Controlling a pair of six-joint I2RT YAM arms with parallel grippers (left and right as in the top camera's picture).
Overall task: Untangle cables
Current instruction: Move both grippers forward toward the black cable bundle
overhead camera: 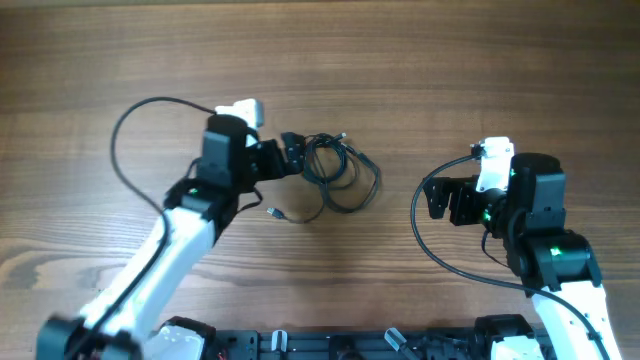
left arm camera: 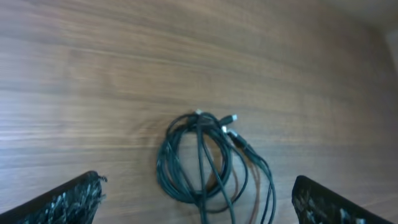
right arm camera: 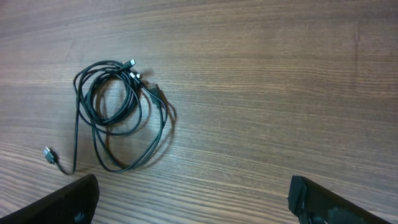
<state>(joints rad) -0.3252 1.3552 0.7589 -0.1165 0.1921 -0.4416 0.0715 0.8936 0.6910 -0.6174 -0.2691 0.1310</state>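
The cables [overhead camera: 340,172] are thin black cords bunched in loose overlapping coils on the wooden table, with small plug ends at the top and one loose end trailing to the lower left [overhead camera: 272,212]. My left gripper [overhead camera: 292,155] is open right at the coil's left edge. In the left wrist view the coil [left arm camera: 205,165] lies between and just ahead of the spread fingers [left arm camera: 199,208]. My right gripper [overhead camera: 440,198] is open and empty, well right of the cables. The right wrist view shows the cables [right arm camera: 118,112] far left, with the fingers [right arm camera: 193,202] apart over bare wood.
Thicker black arm cables [overhead camera: 425,235] loop from the left arm [overhead camera: 130,130] and beside the right arm. The arm bases stand along the table's front edge [overhead camera: 350,345].
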